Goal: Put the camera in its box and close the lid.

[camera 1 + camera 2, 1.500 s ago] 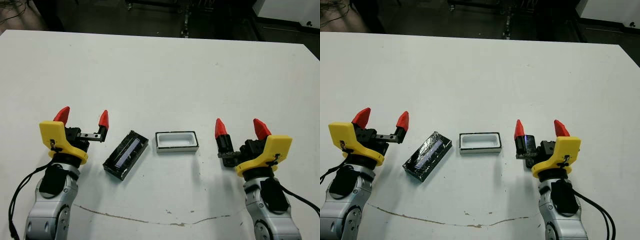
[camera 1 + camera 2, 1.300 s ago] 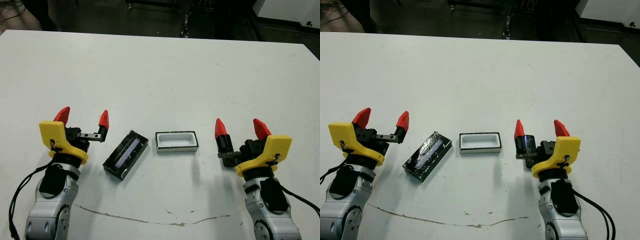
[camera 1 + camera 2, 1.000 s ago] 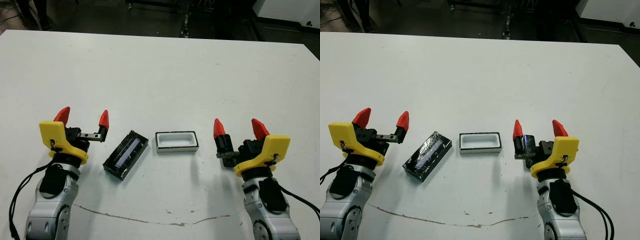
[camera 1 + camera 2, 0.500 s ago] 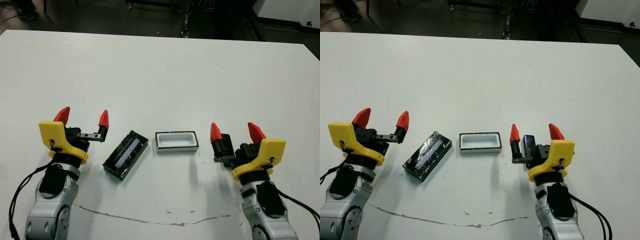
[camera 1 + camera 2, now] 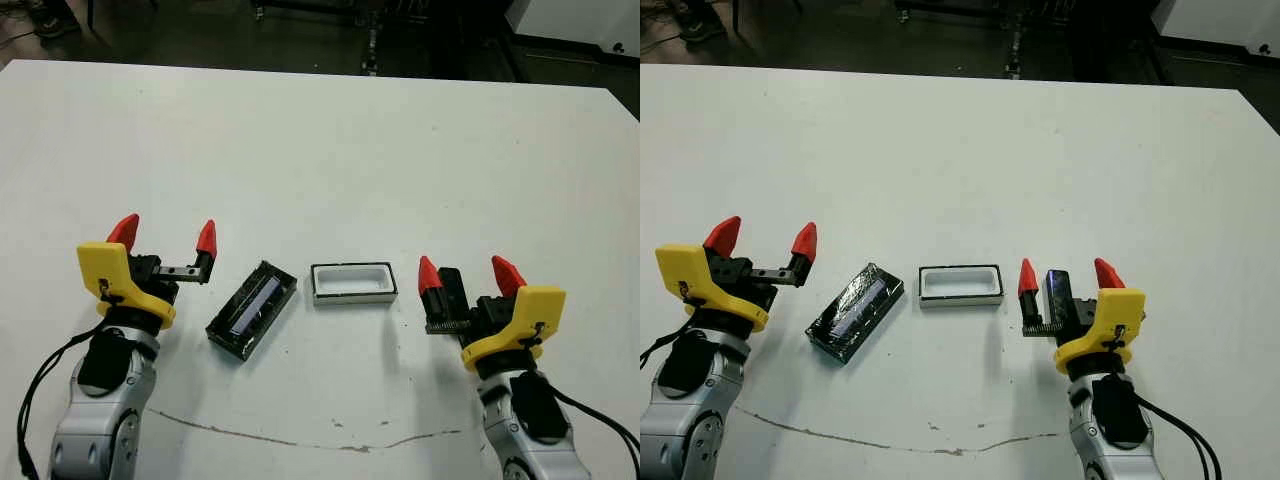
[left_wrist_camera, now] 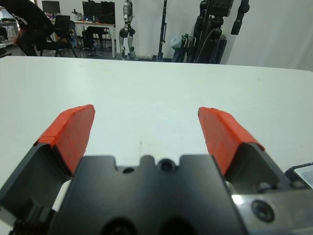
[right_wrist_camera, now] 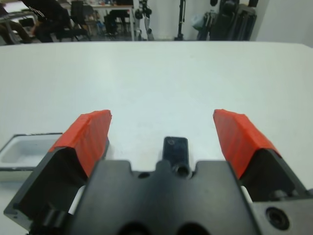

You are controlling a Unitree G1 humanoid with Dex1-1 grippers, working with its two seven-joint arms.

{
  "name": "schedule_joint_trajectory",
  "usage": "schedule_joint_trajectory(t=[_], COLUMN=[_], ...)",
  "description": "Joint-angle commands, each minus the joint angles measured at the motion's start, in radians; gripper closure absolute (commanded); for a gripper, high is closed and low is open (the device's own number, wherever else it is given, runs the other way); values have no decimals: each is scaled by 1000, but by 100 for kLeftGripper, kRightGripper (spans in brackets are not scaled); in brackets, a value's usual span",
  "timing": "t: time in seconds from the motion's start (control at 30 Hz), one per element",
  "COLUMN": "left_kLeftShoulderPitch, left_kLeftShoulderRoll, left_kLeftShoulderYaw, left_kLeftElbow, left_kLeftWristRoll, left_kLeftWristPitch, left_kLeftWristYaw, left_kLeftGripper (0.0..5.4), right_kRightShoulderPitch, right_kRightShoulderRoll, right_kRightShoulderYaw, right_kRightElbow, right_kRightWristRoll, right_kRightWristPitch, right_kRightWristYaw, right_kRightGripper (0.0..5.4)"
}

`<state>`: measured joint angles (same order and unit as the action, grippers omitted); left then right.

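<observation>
The camera [image 5: 1058,294], a slim black bar, lies on the table between the open fingers of my right gripper [image 5: 1067,272]. The right wrist view shows the camera [image 7: 176,149] just ahead of the gripper body, untouched by either finger. The box [image 5: 353,283] stands open with its white inside showing, just left of that gripper, and appears as the box [image 7: 24,149] beside one finger. The lid [image 5: 252,308], black with a glossy strip, lies at an angle left of the box. My left gripper [image 5: 165,233] is open, holds nothing and hovers left of the lid.
The white table [image 5: 320,150] stretches far ahead of both grippers. A thin dark scratch line [image 5: 260,435] runs along its near part. Beyond the far edge are chairs, stands and a person [image 6: 24,22].
My right gripper has shifted left toward the box, so the camera now sits more centrally between its fingers. The left arm, lid and box have not moved.
</observation>
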<state>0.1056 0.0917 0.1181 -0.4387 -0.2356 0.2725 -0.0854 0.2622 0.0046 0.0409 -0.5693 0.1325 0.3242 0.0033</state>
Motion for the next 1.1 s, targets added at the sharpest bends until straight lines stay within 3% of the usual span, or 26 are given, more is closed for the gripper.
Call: schedule_joint_trajectory(t=[0.03,1.1], left_kLeftShoulderPitch=[2,6], left_kLeftShoulderRoll=[2,12], left_kLeftShoulderYaw=[6,15], left_kLeftElbow=[-2,0], left_kLeftWristRoll=[-3,-7], left_kLeftWristPitch=[1,8], left_kLeftWristYaw=[0,-9], left_kLeftGripper=[1,0], right_kRightShoulderPitch=[13,68], right_kRightShoulderRoll=[-1,20], right_kRightShoulderYaw=[-5,38], right_kRightElbow=[-22,-83], right_kRightWristRoll=[-6,-36], right_kRightWristPitch=[54,245], right_kRightWristYaw=[-19,-71], right_kRightGripper=[0,4])
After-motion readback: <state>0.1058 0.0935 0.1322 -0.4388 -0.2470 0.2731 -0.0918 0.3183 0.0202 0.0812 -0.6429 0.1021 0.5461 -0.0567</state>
